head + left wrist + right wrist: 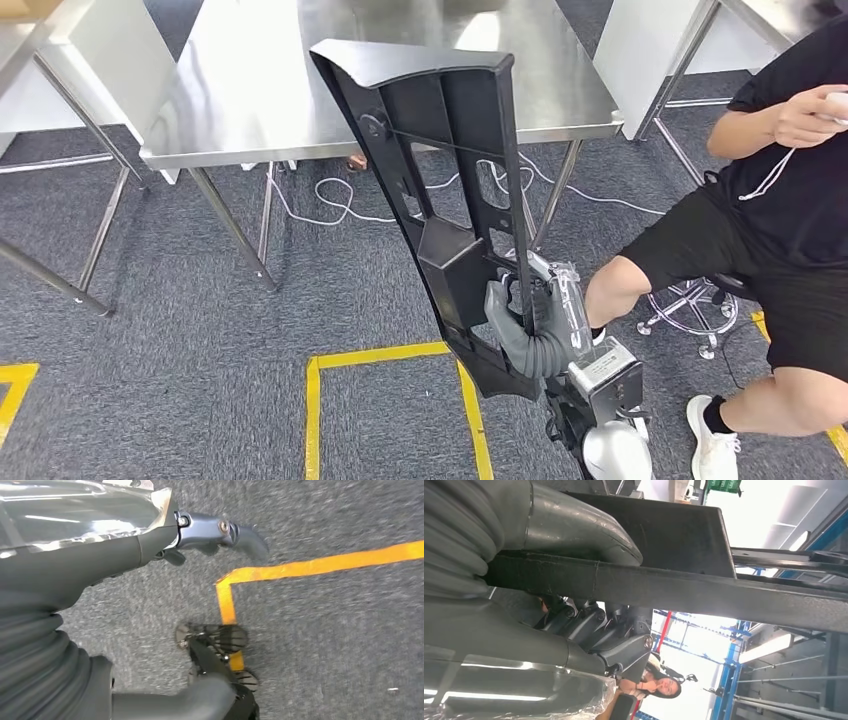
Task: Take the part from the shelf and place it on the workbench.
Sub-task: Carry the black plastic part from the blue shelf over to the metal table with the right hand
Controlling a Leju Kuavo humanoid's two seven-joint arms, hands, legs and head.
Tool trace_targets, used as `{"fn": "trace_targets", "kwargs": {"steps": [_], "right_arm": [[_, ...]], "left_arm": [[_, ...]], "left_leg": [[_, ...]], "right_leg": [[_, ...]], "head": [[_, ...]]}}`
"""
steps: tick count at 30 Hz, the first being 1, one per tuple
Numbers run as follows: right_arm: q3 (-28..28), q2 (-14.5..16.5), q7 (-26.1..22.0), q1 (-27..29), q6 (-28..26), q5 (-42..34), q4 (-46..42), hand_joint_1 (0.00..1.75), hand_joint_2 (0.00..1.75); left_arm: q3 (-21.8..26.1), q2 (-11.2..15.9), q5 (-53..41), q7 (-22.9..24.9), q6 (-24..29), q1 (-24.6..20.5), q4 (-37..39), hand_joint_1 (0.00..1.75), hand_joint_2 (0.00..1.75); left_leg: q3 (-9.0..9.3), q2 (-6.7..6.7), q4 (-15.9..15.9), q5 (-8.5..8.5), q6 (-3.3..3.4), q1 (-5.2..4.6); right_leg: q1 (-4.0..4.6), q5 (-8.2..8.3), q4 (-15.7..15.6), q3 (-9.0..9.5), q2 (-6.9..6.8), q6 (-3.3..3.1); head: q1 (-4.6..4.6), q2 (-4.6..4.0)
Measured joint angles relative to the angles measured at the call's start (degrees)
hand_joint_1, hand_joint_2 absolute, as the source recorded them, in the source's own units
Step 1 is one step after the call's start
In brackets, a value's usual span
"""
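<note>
My right hand (525, 322) grips a long black plastic part (440, 130) near its lower end and holds it upright, a little tilted, above the carpet. In the right wrist view the thick thumb (574, 525) lies over a bar of the part (674, 587) and the darker fingers (614, 630) curl around it from the other side. The stainless steel workbench (250, 90) stands straight ahead, behind the part's upper end. My left hand (115, 555) hangs over the floor with its fingers (240, 532) apart, holding nothing.
A person (780, 180) in black sits on a wheeled stool (695, 305) close on the right, one knee near my right arm. Yellow floor tape (380, 355) marks a box below me. White cables (340, 200) lie under the workbench. More metal tables (40, 60) flank it.
</note>
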Motion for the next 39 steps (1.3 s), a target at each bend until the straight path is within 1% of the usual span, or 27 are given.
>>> {"fn": "trace_targets", "kwargs": {"steps": [1, 3, 4, 5, 6, 8, 9, 10, 12, 14, 16, 18, 21, 22, 23, 25, 26, 27, 29, 31, 33, 34, 35, 36, 37, 38, 39], "right_arm": [[0.01, 0.05, -0.01, -0.06, 0.00, -0.01, -0.02, 1.75, 1.75], [0.02, 0.16, -0.02, -0.12, 0.01, -0.02, -0.02, 1.75, 1.75], [0.03, 0.18, -0.01, -0.10, 0.01, -0.01, -0.02, 1.75, 1.75], [0.03, 0.20, -0.01, -0.09, 0.01, -0.01, -0.01, 1.75, 1.75], [0.04, 0.22, -0.01, -0.08, 0.02, -0.01, -0.01, 1.75, 1.75], [0.04, 0.27, -0.02, -0.10, 0.01, -0.02, -0.01, 1.75, 1.75], [0.03, 0.28, -0.02, -0.13, 0.01, -0.02, -0.01, 1.75, 1.75], [0.03, 0.30, -0.01, -0.16, 0.01, -0.02, -0.01, 1.75, 1.75], [0.02, 0.30, 0.00, -0.16, 0.02, -0.01, -0.01, 1.75, 1.75], [0.03, 0.30, 0.02, -0.15, 0.01, 0.00, -0.04, 1.75, 1.75], [0.05, 0.30, 0.01, -0.29, 0.00, -0.03, -0.07, 1.75, 1.75], [0.06, 0.29, -0.02, -0.42, 0.01, -0.07, -0.06, 1.75, 1.75], [0.06, 0.29, -0.02, -0.42, 0.02, -0.07, -0.06, 1.75, 1.75], [0.07, 0.27, -0.01, -0.40, 0.02, -0.07, 0.00, 1.75, 1.75], [0.07, 0.25, 0.02, -0.38, 0.06, -0.07, 0.06, 1.75, 1.75], [0.12, 0.22, 0.14, -0.45, 0.21, -0.05, 0.18, 1.75, 1.75], [0.14, 0.25, 0.22, -0.51, 0.30, -0.04, 0.19, 1.75, 1.75], [0.16, 0.28, 0.28, -0.58, 0.35, -0.02, 0.19, 1.75, 1.75], [0.17, 0.33, 0.37, -0.65, 0.44, 0.03, 0.17, 1.75, 1.75], [0.18, 0.40, 0.40, -0.75, 0.57, 0.06, 0.16, 1.75, 1.75], [0.19, 0.44, 0.43, -0.78, 0.69, 0.07, 0.18, 1.75, 1.75], [0.20, 0.44, 0.44, -0.74, 0.74, 0.08, 0.18, 1.75, 1.75], [0.20, 0.43, 0.44, -0.67, 0.77, 0.08, 0.19, 1.75, 1.75], [0.20, 0.43, 0.44, -0.60, 0.79, 0.08, 0.19, 1.75, 1.75], [0.20, 0.43, 0.44, -0.57, 0.79, 0.08, 0.19, 1.75, 1.75], [0.20, 0.43, 0.44, -0.56, 0.79, 0.08, 0.19, 1.75, 1.75], [0.20, 0.43, 0.45, -0.57, 0.79, 0.08, 0.19, 1.75, 1.75]], "left_arm": [[0.05, -0.01, -0.11, 0.01, 0.00, 0.01, -0.02, 0.00, 1.75], [0.20, 0.00, -0.12, 0.03, 0.01, 0.05, -0.02, 0.00, 1.75], [0.26, 0.01, -0.14, 0.04, 0.01, 0.12, -0.02, 0.00, 1.75], [0.30, 0.01, -0.15, 0.05, 0.00, 0.18, -0.02, 0.00, 1.75], [0.32, 0.00, -0.16, 0.05, -0.01, 0.23, -0.02, 0.00, 1.75], [0.35, 0.01, -0.17, 0.05, 0.00, 0.24, -0.02, 0.00, 1.75], [0.36, 0.01, -0.17, 0.05, 0.00, 0.21, -0.01, 0.00, 1.75], [0.37, 0.02, -0.17, 0.05, 0.00, 0.18, -0.01, 0.00, 1.75], [0.38, 0.02, -0.18, 0.05, 0.00, 0.13, -0.03, 0.00, 1.75], [0.38, 0.01, -0.19, 0.05, 0.01, 0.19, -0.09, 0.00, 1.75], [0.39, -0.02, -0.19, 0.05, 0.01, 0.15, -0.15, 0.00, 1.75], [0.40, -0.04, -0.19, 0.05, 0.01, 0.05, -0.17, 0.00, 1.75], [0.40, -0.04, -0.19, 0.05, 0.01, 0.02, -0.18, 0.00, 1.75], [0.40, -0.04, -0.19, 0.05, 0.01, 0.03, -0.18, 0.00, 1.75], [0.41, -0.04, -0.22, 0.05, 0.01, 0.06, -0.19, 0.00, 1.75], [0.42, -0.10, -0.43, 0.03, -0.02, 0.07, -0.21, 0.00, 1.75], [0.43, -0.13, -0.55, 0.01, -0.03, 0.06, -0.22, 0.00, 1.75], [0.44, -0.16, -0.64, -0.01, -0.03, 0.04, -0.23, 0.00, 1.75], [0.52, -0.18, -0.80, -0.09, -0.04, 0.02, -0.31, 0.00, 1.75], [0.63, -0.21, -0.98, -0.18, -0.04, -0.03, -0.38, 0.00, 1.75], [0.72, -0.20, -1.02, -0.21, -0.03, 0.01, -0.39, 0.00, 1.75], [0.75, -0.18, -1.02, -0.21, -0.03, 0.07, -0.39, 0.00, 1.75], [0.77, -0.17, -1.03, -0.21, -0.04, 0.14, -0.39, 0.00, 1.75], [0.79, -0.17, -1.04, -0.21, -0.04, 0.19, -0.39, 0.00, 1.75], [0.82, -0.17, -1.04, -0.21, -0.04, 0.21, -0.39, 0.00, 1.75], [0.88, -0.17, -1.05, -0.22, -0.04, 0.22, -0.39, 0.00, 1.75], [1.00, -0.17, -1.05, -0.22, -0.03, 0.21, -0.38, 0.00, 1.75]], "left_leg": [[-1.42, 0.13, 2.82, -1.17, -0.40, 0.23], [-6.34, 0.42, 10.84, -3.70, -1.18, 0.77], [-8.46, 0.53, 13.49, -3.92, -1.46, 1.04], [-9.79, 0.65, 14.26, -2.95, -1.69, 1.28], [-9.78, 0.74, 12.55, -0.79, -1.84, 1.48], [-7.20, 0.92, 5.06, 4.58, -1.93, 1.68], [-5.70, 0.99, 1.70, 5.96, -1.79, 1.55], [-4.67, 1.06, -0.42, 6.47, -1.52, 1.36], [-3.97, 1.06, -1.56, 5.73, -0.75, 0.82], [-3.40, 0.93, -2.09, 5.61, 0.14, 0.80], [-2.39, 0.85, -2.82, 5.45, 1.07, 0.84], [-1.97, 0.85, -2.92, 5.17, 1.57, 0.69], [-1.91, 0.83, -2.91, 5.09, 1.67, 0.66], [-1.69, 0.78, -2.91, 4.84, 1.82, 0.58], [-1.17, 0.64, -2.91, 4.38, 1.95, 0.44], [0.81, 0.12, -2.76, 2.21, 1.72, -0.22], [1.65, -0.08, -2.74, 1.24, 1.39, -0.42], [2.20, -0.19, -2.76, 0.44, 1.00, -0.51], [2.38, -0.09, -2.42, -0.27, 0.34, -0.21], [0.88, 0.13, 1.24, -2.09, -0.46, 0.16], [-3.55, 0.39, 8.92, -4.93, -1.19, 0.58], [-6.09, 0.48, 12.48, -5.76, -1.47, 0.79], [-7.96, 0.57, 14.29, -5.40, -1.68, 0.97], [-8.81, 0.64, 13.95, -3.78, -1.80, 1.13], [-8.52, 0.71, 11.38, -1.13, -1.83, 1.27], [-7.42, 0.79, 7.37, 1.93, -1.77, 1.36], [-6.09, 0.84, 3.65, 3.96, -1.61, 1.28]], "right_leg": [[-0.15, -0.23, -0.14, 0.47, -0.04, -0.33], [-0.21, -0.82, -0.16, 1.04, -0.08, -0.75], [-0.24, -1.10, -0.15, 1.30, -0.04, -0.77], [-0.31, -1.47, -0.15, 1.69, 0.01, -0.66], [-0.41, -1.86, -0.14, 2.20, 0.07, -0.47], [-0.60, -2.79, -0.18, 3.30, 0.11, 0.10], [-0.51, -3.25, -0.18, 3.68, 0.12, 0.49], [-0.40, -3.61, -0.24, 3.91, 0.09, 0.89], [-0.19, -4.06, -0.52, 4.02, 0.01, 1.66], [-0.10, -4.52, -0.32, 4.10, -0.14, 2.28], [0.05, -5.97, 3.77, 2.27, -0.15, 2.24], [0.03, -7.35, 8.38, -0.29, -0.10, 1.80], [0.02, -7.74, 9.74, -1.14, -0.08, 1.69], [0.03, -8.08, 12.02, -2.94, -0.07, 1.70], [0.07, -7.49, 13.35, -4.67, -0.05, 1.97], [0.49, -2.63, 8.79, -5.23, -0.01, 2.20], [0.67, -0.01, 4.42, -3.80, 0.02, 2.04], [0.83, 1.63, 1.00, -2.43, 0.07, 1.56], [0.45, 1.29, 0.73, -1.98, 0.21, 0.59], [0.05, 0.84, 0.44, -1.16, 0.23, -0.26], [0.01, 0.13, 0.41, -0.40, 0.19, -0.81], [0.00, -0.23, 0.41, -0.02, 0.20, -0.88], [-0.02, -0.65, 0.41, 0.41, 0.25, -0.80], [-0.07, -1.10, 0.41, 0.95, 0.31, -0.67], [-0.14, -1.61, 0.41, 1.63, 0.38, -0.48], [-0.21, -2.16, 0.38, 2.20, 0.43, -0.22], [-0.10, -2.71, 0.35, 2.75, 0.46, 0.12]], "head": [[-0.17, -0.01], [-0.36, -0.01], [-0.35, -0.02], [-0.36, -0.02], [-0.36, -0.02], [-0.37, -0.01], [-0.41, -0.01], [-0.48, -0.01], [-0.53, -0.02], [-0.43, -0.02], [-0.29, -0.02], [-0.21, -0.02], [-0.21, -0.01], [-0.19, -0.01], [-0.18, -0.01], [-0.12, -0.02], [-0.18, -0.02], [-0.20, -0.02], [-0.30, -0.01], [-0.43, -0.01], [-0.53, -0.01], [-0.52, -0.02], [-0.52, -0.01], [-0.53, -0.01], [-0.52, -0.01], [-0.52, -0.01], [-0.54, -0.01]]}}
